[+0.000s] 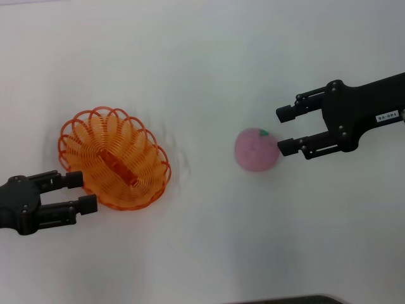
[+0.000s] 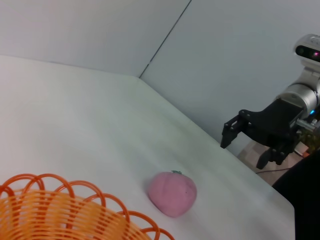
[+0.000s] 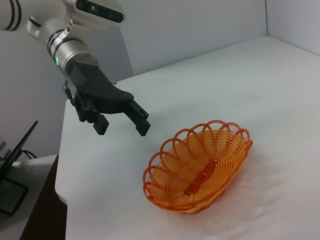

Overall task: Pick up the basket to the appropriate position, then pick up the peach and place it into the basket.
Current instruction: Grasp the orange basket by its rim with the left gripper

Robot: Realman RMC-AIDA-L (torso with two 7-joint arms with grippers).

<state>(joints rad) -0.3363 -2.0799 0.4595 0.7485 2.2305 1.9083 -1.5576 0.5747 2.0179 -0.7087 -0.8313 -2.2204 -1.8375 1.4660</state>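
Note:
The orange wire basket (image 1: 114, 158) lies on the white table at the left; it also shows in the left wrist view (image 2: 65, 215) and the right wrist view (image 3: 200, 167). The pink peach (image 1: 256, 149) sits right of centre, green spot up, also in the left wrist view (image 2: 172, 192). My left gripper (image 1: 80, 192) is open and empty, just left of the basket's near rim, also in the right wrist view (image 3: 121, 126). My right gripper (image 1: 286, 130) is open and empty, its fingertips well above the peach and off to its right; it also shows in the left wrist view (image 2: 245, 148).
The white table (image 1: 202, 63) spreads all around. Its edges show in the left wrist view (image 2: 240, 160) and right wrist view (image 3: 62, 165). A dark shape (image 1: 285, 299) sits at the bottom edge of the head view.

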